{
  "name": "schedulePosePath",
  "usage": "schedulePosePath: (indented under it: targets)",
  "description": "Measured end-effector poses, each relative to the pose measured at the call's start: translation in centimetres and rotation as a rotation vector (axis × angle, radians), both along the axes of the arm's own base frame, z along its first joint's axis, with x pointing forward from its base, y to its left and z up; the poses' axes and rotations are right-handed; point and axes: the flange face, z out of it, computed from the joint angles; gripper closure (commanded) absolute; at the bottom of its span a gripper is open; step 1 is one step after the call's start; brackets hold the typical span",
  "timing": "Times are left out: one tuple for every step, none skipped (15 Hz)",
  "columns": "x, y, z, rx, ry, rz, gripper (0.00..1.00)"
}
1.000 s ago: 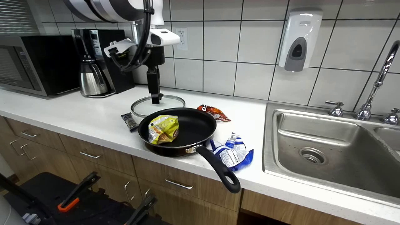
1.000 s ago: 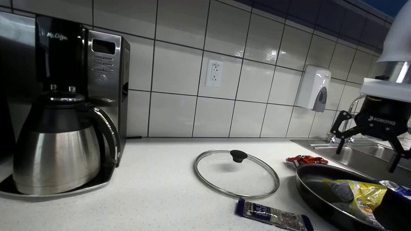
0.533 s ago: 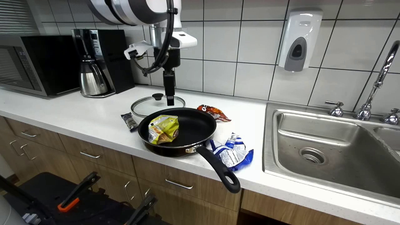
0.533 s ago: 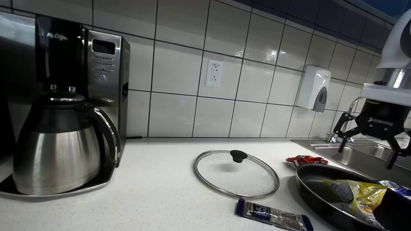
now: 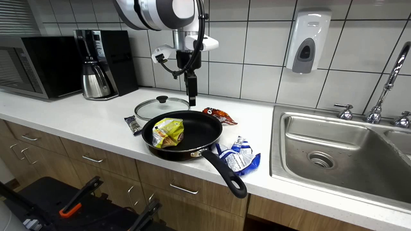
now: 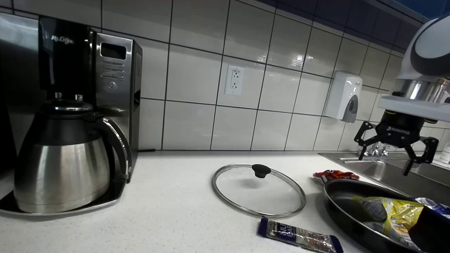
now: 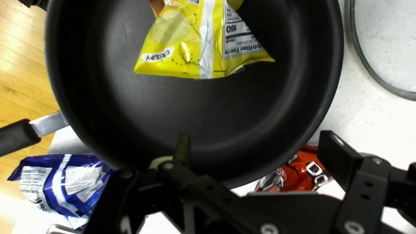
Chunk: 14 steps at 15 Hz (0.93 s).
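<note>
A: How does the gripper stand?
B: It hangs above the pan, toward the rim where the red bag lies; its fingers are spread wide with nothing between them; how high they float over the pan is hard to judge from these angles.

A: And the packets?
B: The yellow bag lies inside the pan; the red bag is just beside the pan, the blue bag near the pan's handle; the glass lid and a dark wrapped bar rest on the side of the pan away from that handle.

A: What could go wrong?
B: The handle juts past the edge of the counter — a low fingertip catching the pan's rim might swing or tip it; the bags look light, so an off-centre brush could push one aside.

A: And the materials?
B: The pan is round and black, smooth and dull inside, with a metal bracket at the handle; the bags are shiny, crumpled film; the lid is a clear, metal-rimmed disc — a black knob on top; the bar is slim and flat.
</note>
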Motion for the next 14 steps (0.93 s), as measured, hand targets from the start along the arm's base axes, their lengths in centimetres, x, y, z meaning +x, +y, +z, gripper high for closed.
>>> schedulePosePath:
  targets:
    - [0.5, -0.3, -0.2, -0.002, -0.002, -0.004, 0.00]
    - [1.1, -0.7, -0.4, -0.005, -0.004, -0.008, 0.00]
    - [1.6, -1.0, -0.6, -0.008, -0.005, -0.011, 0.00]
    - [2.2, -1.3, -0.8, -0.011, -0.007, -0.015, 0.00]
    - [2.8, -1.6, -1.1, -0.014, -0.010, -0.018, 0.00]
    - [3.4, -1.9, -1.4, -0.018, -0.015, -0.021, 0.00]
    - [3.9, -2.2, -1.7, -0.022, -0.020, -0.024, 0.00]
    - [4.5, -2.4, -2.0, -0.027, -0.026, -0.026, 0.00]
    - [5.1, -2.6, -2.3, -0.031, -0.030, -0.027, 0.00]
    - [5.6, -2.8, -2.6, -0.034, -0.033, -0.028, 0.00]
    - [6.2, -3.0, -2.9, -0.038, -0.037, -0.029, 0.00]
    - [6.7, -3.1, -3.3, -0.041, -0.039, -0.030, 0.00]
    - [7.2, -3.3, -3.5, -0.044, -0.041, -0.030, 0.00]
    - [7.8, -3.4, -3.8, -0.047, -0.044, -0.030, 0.00]
